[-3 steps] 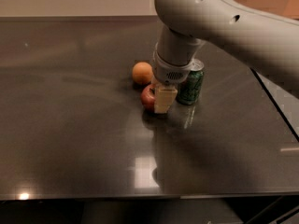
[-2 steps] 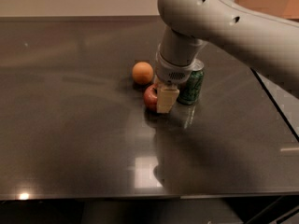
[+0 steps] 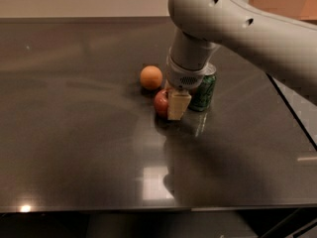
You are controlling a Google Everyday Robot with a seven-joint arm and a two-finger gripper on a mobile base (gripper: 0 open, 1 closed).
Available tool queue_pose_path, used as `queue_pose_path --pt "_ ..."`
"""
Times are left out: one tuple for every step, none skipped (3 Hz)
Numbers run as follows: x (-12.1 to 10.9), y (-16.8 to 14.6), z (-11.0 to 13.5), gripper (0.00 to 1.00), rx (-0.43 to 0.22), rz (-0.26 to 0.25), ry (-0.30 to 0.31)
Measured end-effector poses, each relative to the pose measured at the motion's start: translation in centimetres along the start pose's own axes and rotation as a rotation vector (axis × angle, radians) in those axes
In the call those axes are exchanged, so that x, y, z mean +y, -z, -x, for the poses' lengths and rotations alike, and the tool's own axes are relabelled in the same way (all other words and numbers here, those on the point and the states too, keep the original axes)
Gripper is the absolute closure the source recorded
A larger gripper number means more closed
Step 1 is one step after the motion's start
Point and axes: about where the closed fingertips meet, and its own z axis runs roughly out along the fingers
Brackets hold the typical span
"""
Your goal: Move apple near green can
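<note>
The red apple rests low on the dark table, just left of the dark green can, which stands upright with its silver top partly hidden by my arm. My gripper comes down from above and is opening at the apple. Its near cream finger covers the apple's right side, and the far finger is hidden behind the apple. A narrow gap lies between the apple and the can.
A smaller plain orange fruit sits just behind and left of the apple. My large white arm spans the upper right. The table's right edge runs diagonally, and its front edge is near the bottom of the view.
My gripper and the apple have shifted very slightly to the right, toward the green can. The can and the orange fruit have not moved.
</note>
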Motion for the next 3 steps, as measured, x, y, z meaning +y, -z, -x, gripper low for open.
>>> queue_pose_path --pt "-0.35 0.26 -0.29 0.12 0.008 -0.002 -0.001" --pt "-0.29 0.2 -0.23 0.0 0.008 -0.001 0.0" --pt "-0.29 0.2 -0.23 0.0 0.008 -0.001 0.0"
